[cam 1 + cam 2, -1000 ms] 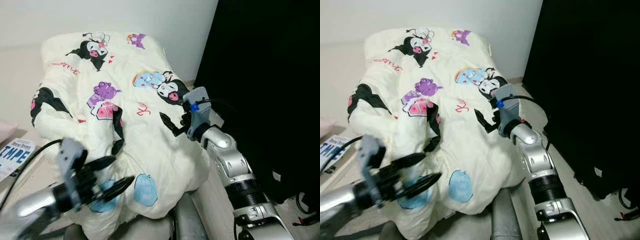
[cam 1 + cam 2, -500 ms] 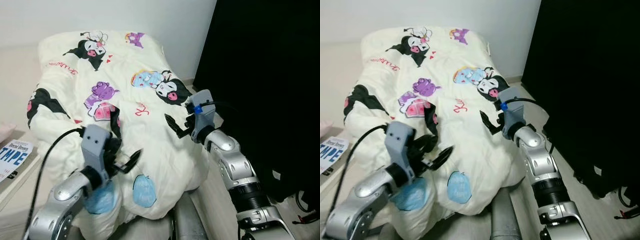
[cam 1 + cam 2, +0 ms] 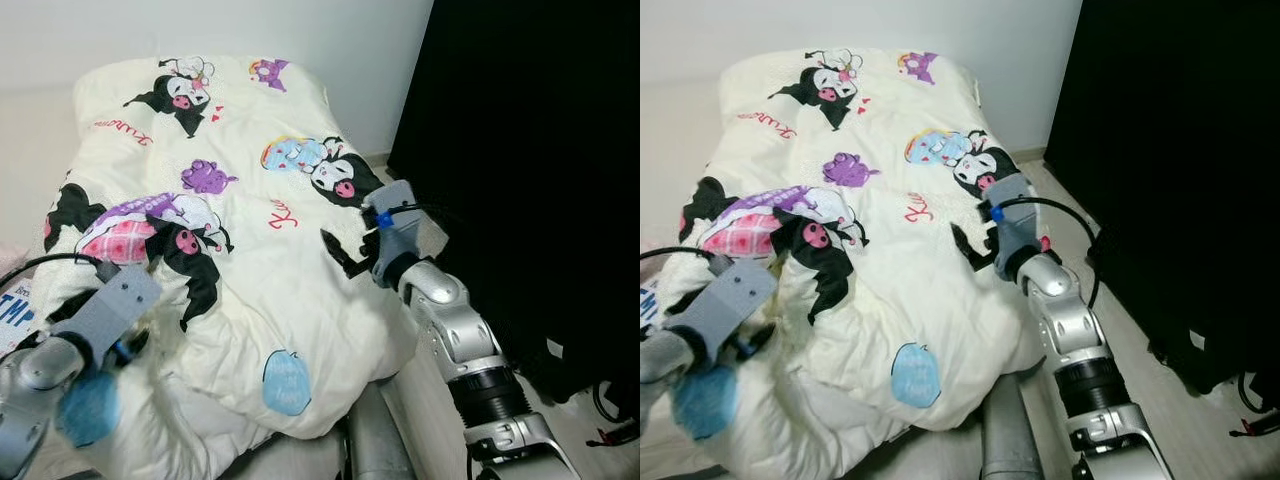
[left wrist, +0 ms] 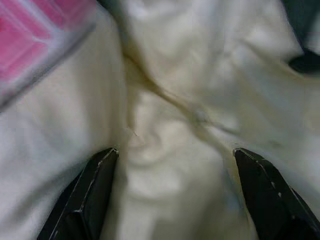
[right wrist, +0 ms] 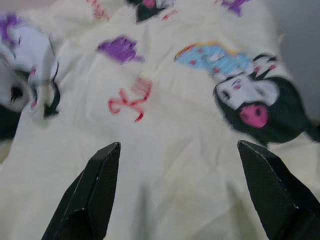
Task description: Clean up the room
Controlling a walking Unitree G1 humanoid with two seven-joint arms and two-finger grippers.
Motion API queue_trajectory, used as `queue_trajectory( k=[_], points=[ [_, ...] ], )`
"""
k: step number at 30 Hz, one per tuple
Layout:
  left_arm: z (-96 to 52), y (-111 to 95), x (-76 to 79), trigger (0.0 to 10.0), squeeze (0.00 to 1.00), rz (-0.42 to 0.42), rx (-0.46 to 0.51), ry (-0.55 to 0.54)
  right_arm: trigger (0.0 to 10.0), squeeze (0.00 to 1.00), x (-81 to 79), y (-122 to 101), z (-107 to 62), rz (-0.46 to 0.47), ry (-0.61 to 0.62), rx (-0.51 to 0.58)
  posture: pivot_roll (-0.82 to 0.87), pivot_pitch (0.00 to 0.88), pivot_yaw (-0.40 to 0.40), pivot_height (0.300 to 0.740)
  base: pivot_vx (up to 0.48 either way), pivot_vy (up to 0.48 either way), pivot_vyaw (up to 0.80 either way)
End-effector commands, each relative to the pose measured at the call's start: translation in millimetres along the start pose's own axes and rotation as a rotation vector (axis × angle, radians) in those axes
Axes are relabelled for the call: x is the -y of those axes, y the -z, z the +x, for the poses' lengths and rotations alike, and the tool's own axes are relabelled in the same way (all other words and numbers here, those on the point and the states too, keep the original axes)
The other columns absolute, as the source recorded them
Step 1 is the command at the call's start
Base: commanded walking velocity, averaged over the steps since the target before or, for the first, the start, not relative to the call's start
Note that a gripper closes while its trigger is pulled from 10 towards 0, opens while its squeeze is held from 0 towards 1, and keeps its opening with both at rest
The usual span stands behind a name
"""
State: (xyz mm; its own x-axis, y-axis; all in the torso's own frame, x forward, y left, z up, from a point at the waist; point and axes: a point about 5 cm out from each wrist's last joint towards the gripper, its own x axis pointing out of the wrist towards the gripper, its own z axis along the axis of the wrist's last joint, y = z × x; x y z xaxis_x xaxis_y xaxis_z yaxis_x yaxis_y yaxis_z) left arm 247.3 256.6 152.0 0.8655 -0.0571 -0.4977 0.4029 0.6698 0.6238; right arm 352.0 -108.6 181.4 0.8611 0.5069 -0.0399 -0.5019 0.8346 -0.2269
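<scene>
- Closest to me, my left gripper (image 4: pixel 175 200) is pushed down into the soft cream quilt with cartoon pictures (image 3: pixel 250 270). Its two black fingers (image 4: pixel 95 190) are spread wide apart, with puffy cloth bulging up between them. I cannot tell if they have a real hold on the cloth.
- My left arm (image 3: pixel 60 360) is low on my left, at the near edge of the quilt, next to a pink and black cartoon patch (image 3: pixel 150 225).
- A round blue patch (image 3: pixel 287 382) sits on the near end of the quilt, where it hangs down.
- A little farther off, my right gripper (image 3: pixel 338 252) is at the right edge of the quilt. Its fingers (image 5: pixel 95 185) are wide open too and hold nothing. They are just above the cloth.
- The quilt is spread over the bed, from near me up to the white wall (image 3: pixel 300 30).
- A black cloth hangs on my right.
</scene>
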Motion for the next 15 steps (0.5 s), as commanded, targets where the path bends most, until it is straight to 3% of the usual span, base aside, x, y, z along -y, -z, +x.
queue_trajectory(
  k=[1,2,3,4,5,6,7,10,11,14,15],
  points=[
    [-1.7,5.4,9.4,10.0,0.00,0.010,-0.038,0.077,10.0,0.00,-2.9,10.0,-3.0,-0.005,-0.019,-0.049,-0.12,0.202,-0.060,0.521,0.000,0.000,0.00],
    [-1.7,5.4,9.4,10.0,0.00,0.010,-0.038,0.077,10.0,0.00,-2.9,10.0,-3.0,-0.005,-0.019,-0.049,-0.12,0.202,-0.060,0.521,0.000,0.000,0.00],
    [-7.0,9.0,18.7,10.0,0.00,0.033,-0.064,0.178,10.0,0.00,-3.8,13.3,-4.7,-0.011,-0.031,-0.067,-0.12,0.201,-0.060,0.521,0.000,0.000,0.00],
    [-7.0,9.0,18.7,10.0,0.00,0.033,-0.064,0.178,10.0,0.00,-3.8,13.3,-4.7,-0.011,-0.031,-0.067,-0.12,0.201,-0.060,0.521,0.000,0.000,0.00],
    [-15.3,16.0,29.5,10.0,0.00,0.059,-0.112,0.300,10.0,0.00,-3.0,17.8,-7.9,-0.017,-0.040,-0.093,-0.12,0.193,-0.063,0.521,0.000,0.000,0.00],
    [-15.3,16.0,29.5,10.0,0.00,0.059,-0.112,0.300,10.0,0.00,-3.0,17.8,-7.9,-0.017,-0.040,-0.093,-0.12,0.193,-0.063,0.521,0.000,0.000,0.00],
    [-26.6,25.9,40.1,10.0,0.00,0.110,-0.167,0.435,10.0,0.00,-0.6,22.5,-11.3,-0.022,-0.041,-0.120,-0.12,0.189,-0.062,0.521,0.000,0.000,0.00],
    [-26.6,25.9,40.1,10.0,0.00,0.110,-0.167,0.435,10.0,0.00,-0.6,22.5,-11.3,-0.022,-0.041,-0.120,-0.12,0.189,-0.062,0.521,0.000,0.000,0.00],
    [-38.1,42.1,46.8,10.0,0.00,0.153,-0.256,0.546,10.0,0.00,2.4,25.8,-14.4,-0.027,-0.037,-0.139,-0.13,0.185,-0.062,0.521,0.000,0.000,0.00],
    [-38.1,42.1,46.8,10.0,0.00,0.153,-0.256,0.546,10.0,0.00,2.4,25.8,-14.4,-0.027,-0.037,-0.139,-0.13,0.185,-0.062,0.521,0.000,0.000,0.00],
    [-46.4,58.6,48.7,10.0,0.00,0.185,-0.344,0.607,10.0,0.00,4.3,27.8,-16.4,-0.031,-0.034,-0.150,-0.13,0.182,-0.063,0.521,0.000,0.000,0.00]
  ],
)
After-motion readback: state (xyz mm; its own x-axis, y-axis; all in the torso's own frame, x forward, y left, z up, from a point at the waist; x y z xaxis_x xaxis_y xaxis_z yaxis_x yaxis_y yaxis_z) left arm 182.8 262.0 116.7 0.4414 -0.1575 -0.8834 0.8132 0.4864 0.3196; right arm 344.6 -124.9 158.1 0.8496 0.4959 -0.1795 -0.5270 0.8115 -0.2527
